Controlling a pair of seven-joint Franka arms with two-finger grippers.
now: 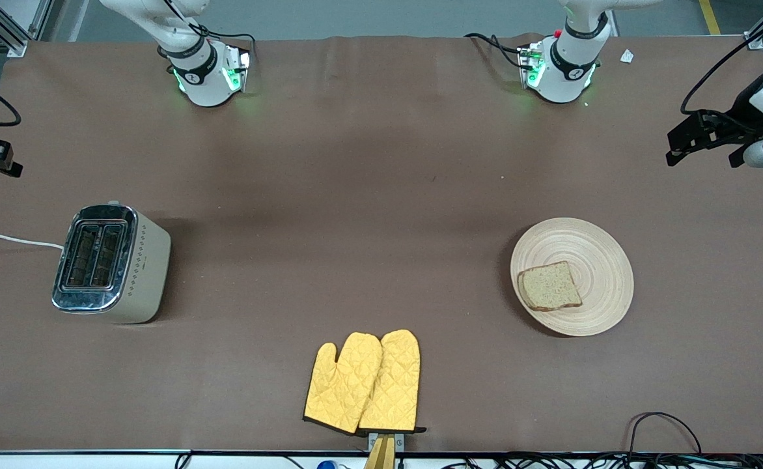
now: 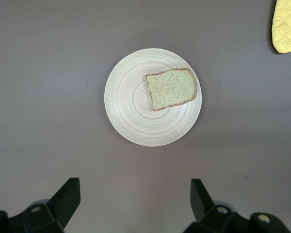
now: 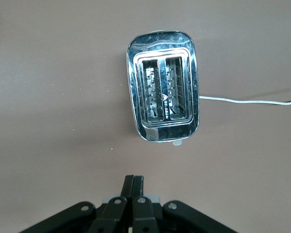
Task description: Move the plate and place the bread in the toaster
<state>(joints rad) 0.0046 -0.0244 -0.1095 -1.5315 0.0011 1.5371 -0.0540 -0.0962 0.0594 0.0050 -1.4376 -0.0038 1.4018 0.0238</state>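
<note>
Overhead, the brown table [image 1: 381, 195] stretches wide, and both arms hang high above its two ends, waiting. Only the front view takes in everything at once; each wrist view shows just what lies under its own arm.

The plate [image 1: 599, 260] sits toward the left arm's end of the table, flat, with the bread [image 1: 549, 286] lying on it, off centre toward the rim that faces the front camera and the table's middle. The left wrist view shows the plate [image 2: 136, 111] whole, the bread [image 2: 171, 89] with its rounded crust edge turned outward toward the rim, and the left pincer [image 2: 135, 194] spread wide open in the air above the table just beside the plate, holding nothing.

The toaster [image 1: 111, 264] stands upright toward the right arm's end, well apart from the plate, its white cord [image 1: 10, 240] trailing off the table's end. Its two slots run lengthwise, roughly toward and away from the front camera. The right wrist view looks straight down into those slots [image 3: 163, 90], bare wire racks showing, and shows the right pincer [image 3: 134, 187] closed, fingers pressed together, empty, above bare table beside the toaster [image 3: 162, 131].

Between the two, nearer the front camera, a pair of yellow oven mitts [image 1: 363, 383] lies at the table's edge, off the straight line from plate to toaster.
</note>
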